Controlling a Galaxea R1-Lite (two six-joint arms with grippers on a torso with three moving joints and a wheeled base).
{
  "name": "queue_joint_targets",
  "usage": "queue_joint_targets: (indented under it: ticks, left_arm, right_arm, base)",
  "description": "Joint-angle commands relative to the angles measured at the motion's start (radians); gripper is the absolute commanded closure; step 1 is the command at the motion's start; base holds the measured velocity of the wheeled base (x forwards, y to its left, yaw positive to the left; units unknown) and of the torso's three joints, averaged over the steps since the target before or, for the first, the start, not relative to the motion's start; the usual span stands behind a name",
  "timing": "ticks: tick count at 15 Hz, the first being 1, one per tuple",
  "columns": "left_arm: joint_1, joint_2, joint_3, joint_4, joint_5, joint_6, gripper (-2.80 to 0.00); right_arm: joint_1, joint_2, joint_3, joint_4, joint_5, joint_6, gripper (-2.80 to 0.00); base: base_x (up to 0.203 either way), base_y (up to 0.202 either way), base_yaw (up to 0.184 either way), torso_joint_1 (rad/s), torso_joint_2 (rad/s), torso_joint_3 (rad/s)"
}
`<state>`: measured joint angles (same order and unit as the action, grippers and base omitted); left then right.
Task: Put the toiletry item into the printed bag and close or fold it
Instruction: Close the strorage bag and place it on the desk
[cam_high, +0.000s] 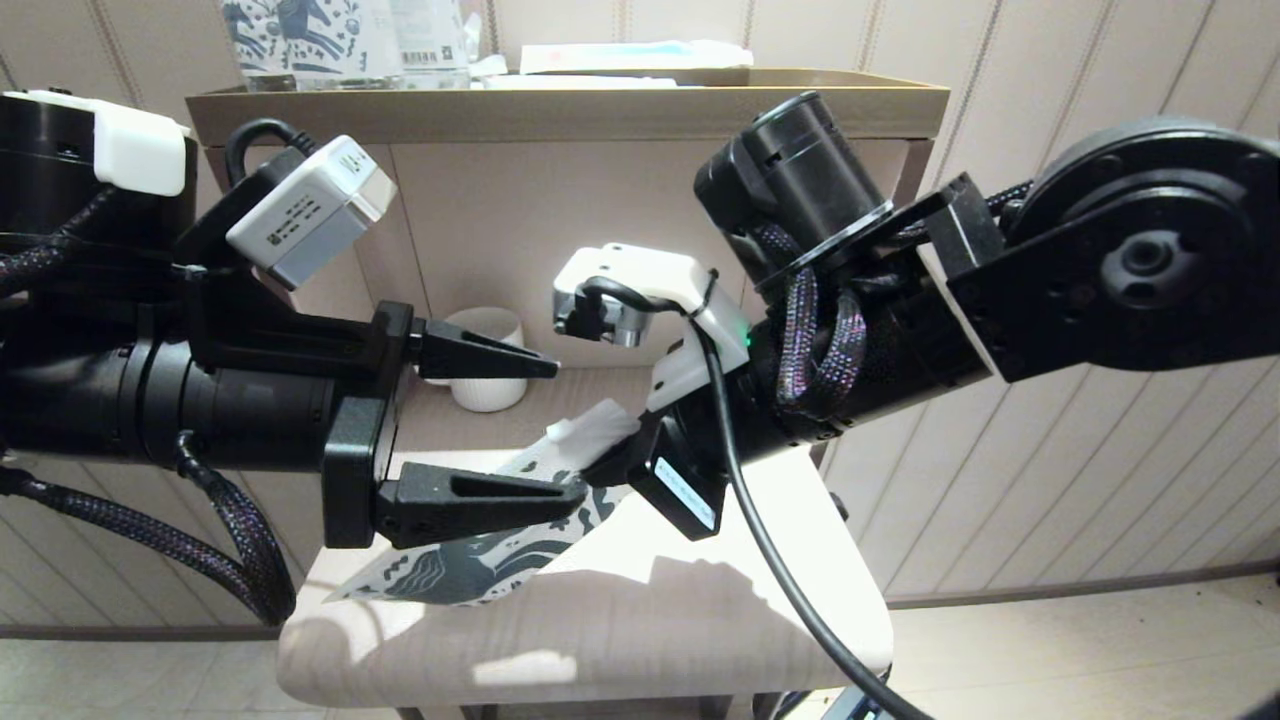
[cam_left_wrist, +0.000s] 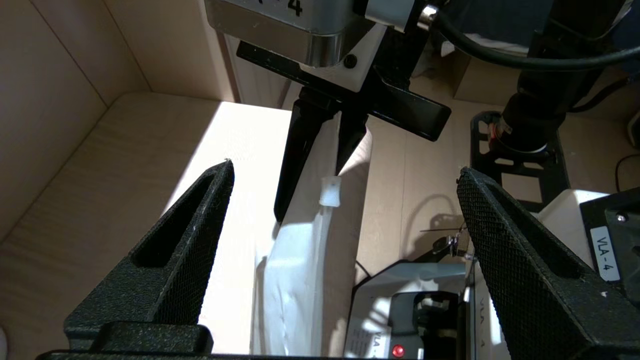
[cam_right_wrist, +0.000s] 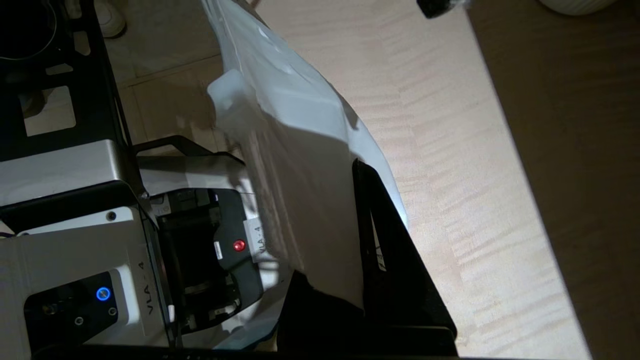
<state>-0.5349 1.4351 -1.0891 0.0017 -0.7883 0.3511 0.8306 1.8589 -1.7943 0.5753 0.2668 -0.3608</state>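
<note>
The left hand (cam_high: 545, 430) hovers over the left part of the desk (cam_high: 700, 600) with its fingers spread wide and nothing between them. Just right of it, the printed bag (cam_high: 480, 565) slants up off the desk, its upper end pinched in the closed right hand (cam_high: 615, 450). Behind, at the far side, stands a white mug (cam_high: 490, 385). I cannot tell where the toiletry item is.
</note>
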Motion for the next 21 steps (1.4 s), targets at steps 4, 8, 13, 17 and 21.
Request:
queue_joint_targets:
  ticks: [4,8,13,17,21]
  left_arm:
    - [-0.002,0.007,0.000,0.000,-0.005,0.000,-2.80]
    - [-0.005,0.027,0.001,-0.013,-0.003,0.003,-2.80]
    - [-0.013,0.031,0.018,-0.063,0.035,-0.004,-2.80]
    - [-0.013,0.030,0.025,-0.066,0.035,0.000,0.00]
    - [-0.013,0.030,0.026,-0.066,0.034,-0.001,0.00]
  right_arm:
    - [0.001,0.003,-0.008,0.003,0.000,0.002,0.00]
    - [0.001,0.003,-0.008,0.005,0.000,0.003,0.00]
    - [0.001,0.003,-0.008,0.006,0.000,0.003,0.00]
    - [0.000,0.002,-0.005,0.006,0.000,0.003,0.00]
    - [-0.001,0.000,-0.001,0.006,0.000,0.003,0.00]
  base:
    - [0.000,0.000,0.000,0.000,0.00,0.000]
    - [0.000,0.000,0.000,0.000,0.00,0.000]
    - [0.000,0.000,0.000,0.000,0.00,0.000]
    - [0.000,0.000,0.000,0.000,0.00,0.000]
    - [0.000,0.000,0.000,0.000,0.00,0.000]
